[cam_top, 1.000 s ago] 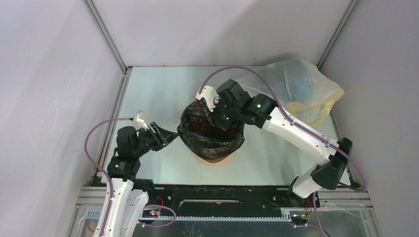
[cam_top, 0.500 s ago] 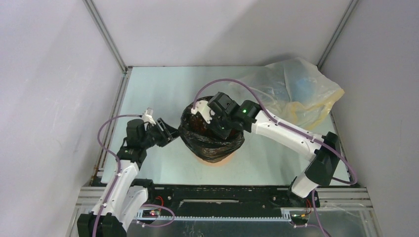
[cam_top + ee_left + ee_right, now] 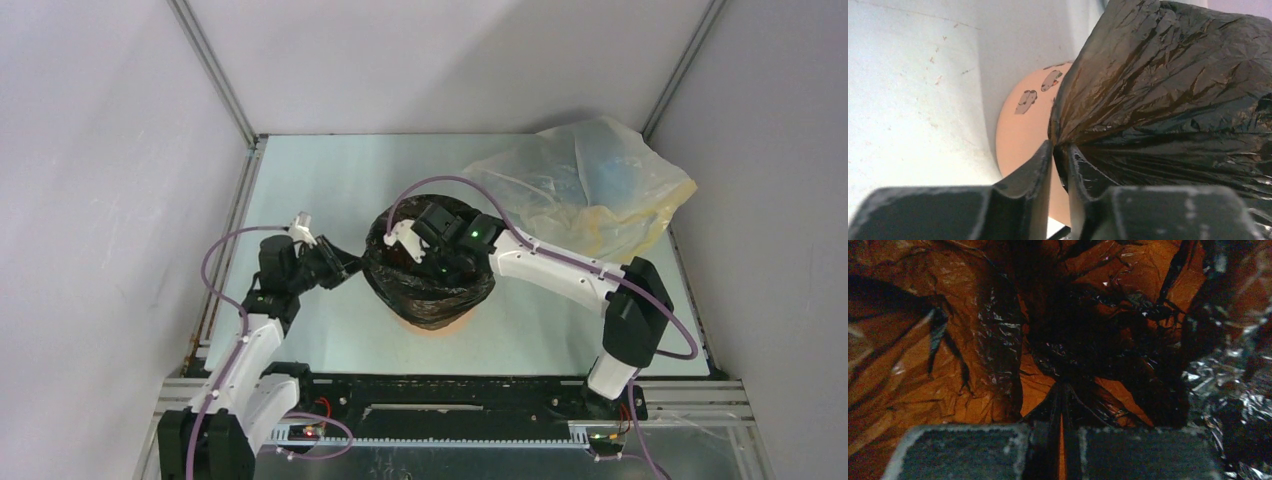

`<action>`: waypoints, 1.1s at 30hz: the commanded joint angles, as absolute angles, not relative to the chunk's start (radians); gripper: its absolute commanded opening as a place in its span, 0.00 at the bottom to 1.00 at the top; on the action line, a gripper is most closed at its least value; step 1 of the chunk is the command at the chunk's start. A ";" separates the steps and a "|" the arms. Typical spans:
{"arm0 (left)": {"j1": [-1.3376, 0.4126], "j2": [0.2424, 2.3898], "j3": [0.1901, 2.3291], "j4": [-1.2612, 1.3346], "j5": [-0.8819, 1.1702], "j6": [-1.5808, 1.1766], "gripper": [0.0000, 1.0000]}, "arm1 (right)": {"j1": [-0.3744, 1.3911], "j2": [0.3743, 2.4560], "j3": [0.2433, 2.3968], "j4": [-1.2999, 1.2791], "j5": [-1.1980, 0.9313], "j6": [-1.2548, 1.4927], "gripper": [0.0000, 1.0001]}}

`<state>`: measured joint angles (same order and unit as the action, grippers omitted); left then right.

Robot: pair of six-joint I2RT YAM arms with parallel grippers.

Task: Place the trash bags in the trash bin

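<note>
The glossy black trash bag (image 3: 430, 292) is draped over the orange trash bin (image 3: 440, 328), of which only a sliver shows at the bottom. My left gripper (image 3: 350, 270) is shut on the bag's left edge; in the left wrist view the gripper (image 3: 1060, 147) pinches a fold of the bag (image 3: 1158, 75) beside the bin's wall (image 3: 1023, 130). My right gripper (image 3: 440, 265) reaches down inside the bag-lined bin. In the right wrist view the gripper (image 3: 1063, 385) is shut, with its tips against the crinkled bag (image 3: 998, 330), which glows orange.
A large translucent yellowish plastic bag (image 3: 590, 185) lies at the back right of the table. Grey walls and metal frame posts (image 3: 215, 75) close in the table on three sides. The right arm's purple cable (image 3: 470, 182) arcs over the bin.
My right gripper has moved down, deeper into the bag and bin. My left gripper has moved forward and right up to the bag's left edge.
</note>
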<state>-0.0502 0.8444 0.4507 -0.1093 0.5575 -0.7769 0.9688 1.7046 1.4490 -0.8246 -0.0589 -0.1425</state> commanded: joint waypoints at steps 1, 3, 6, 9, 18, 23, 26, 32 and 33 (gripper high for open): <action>-0.050 0.876 0.429 -0.014 0.571 -0.788 0.18 | 0.972 1.721 1.425 -0.761 -0.061 -0.117 0.00; -0.049 0.887 0.424 -0.005 0.572 -0.789 0.10 | 0.971 1.734 1.414 -0.753 -0.063 -0.115 0.00; -0.049 0.891 0.419 -0.005 0.570 -0.790 0.01 | 0.969 1.756 1.403 -0.748 -0.062 -0.112 0.00; -0.050 0.887 0.420 0.023 0.568 -0.790 0.00 | 0.962 1.781 1.399 -0.748 -0.058 -0.109 0.00; -0.049 0.871 0.432 0.023 0.576 -0.801 0.12 | 0.956 1.839 1.393 -0.755 -0.061 -0.100 0.00; -0.049 0.854 0.442 0.019 0.589 -0.812 0.28 | 0.949 1.864 1.376 -0.736 -0.075 -0.093 0.00; -0.050 0.836 0.452 0.008 0.591 -0.814 0.31 | 0.943 1.875 1.362 -0.720 -0.084 -0.085 0.00; -0.049 0.799 0.477 -0.052 0.590 -0.806 0.37 | 0.936 1.905 1.339 -0.687 -0.109 -0.076 0.00; -0.050 0.793 0.480 -0.059 0.589 -0.804 0.38 | 0.935 1.911 1.336 -0.682 -0.112 -0.075 0.00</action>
